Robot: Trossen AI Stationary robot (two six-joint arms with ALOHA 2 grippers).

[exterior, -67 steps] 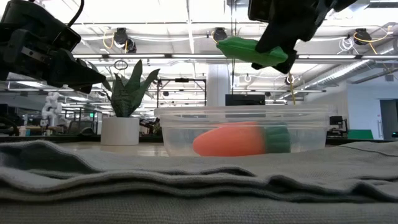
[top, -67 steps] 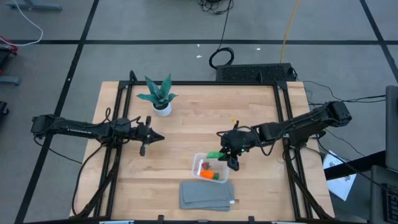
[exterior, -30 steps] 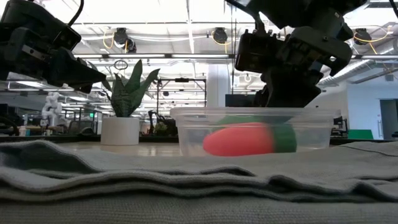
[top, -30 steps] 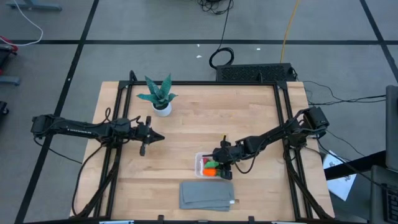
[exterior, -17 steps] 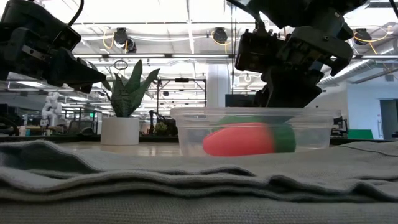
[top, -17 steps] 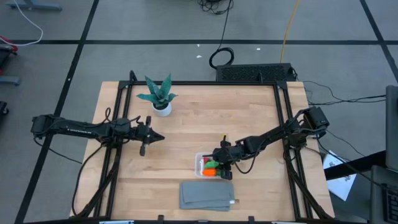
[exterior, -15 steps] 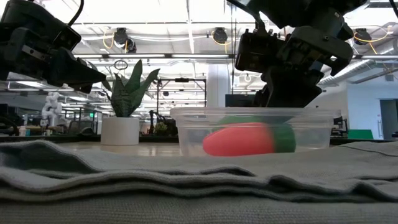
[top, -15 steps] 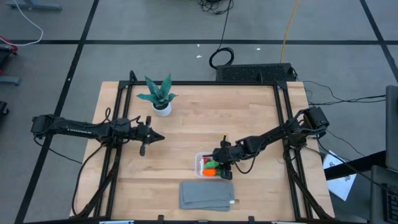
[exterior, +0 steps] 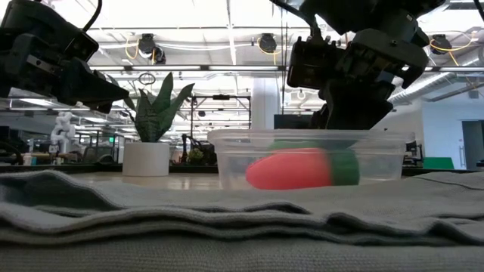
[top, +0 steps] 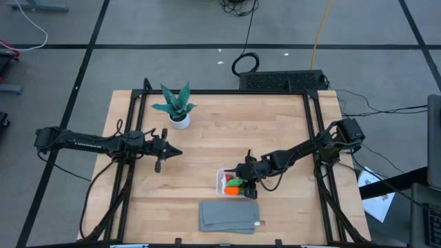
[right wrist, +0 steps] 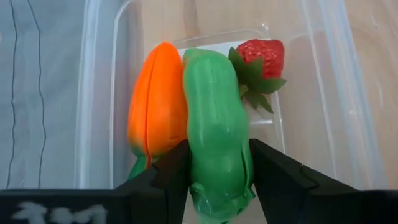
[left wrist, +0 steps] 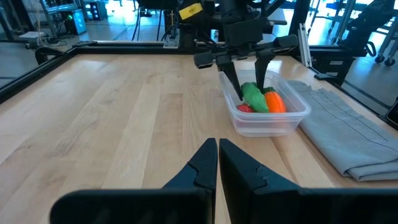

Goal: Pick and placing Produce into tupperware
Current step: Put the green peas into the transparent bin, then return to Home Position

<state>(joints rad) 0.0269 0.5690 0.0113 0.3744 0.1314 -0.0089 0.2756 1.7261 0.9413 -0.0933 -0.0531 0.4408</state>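
The clear tupperware tub (top: 222, 186) sits on the table just beyond the grey cloth. Inside it lie the orange carrot (right wrist: 158, 99), the red berry (right wrist: 261, 53) and, between those two, the green pod (right wrist: 214, 124). My right gripper (right wrist: 219, 180) reaches down into the tub (left wrist: 267, 121), part open around the pod. My left gripper (left wrist: 217, 155) hovers shut above bare wood at the table's left (top: 162, 153), well away from the tub. My right gripper has the green pod near one end (right wrist: 217, 174) between its two fingers (right wrist: 177, 171), which come down from above and lie across the pod. The pod lies along the tub's floor, its side against the carrot and its other end beside the berry.
A folded grey cloth (top: 229, 215) lies at the near edge right in front of the tub. A teal-leaved plant in a white pot (top: 176, 107) stands at the far left. Bare wood spreads between the two arms.
About two seconds ago my right gripper held the pod in the air above the tub; it has since come down into the tub with it. The tub has shifted slightly toward the table's right. Over the last second nothing has visibly moved.
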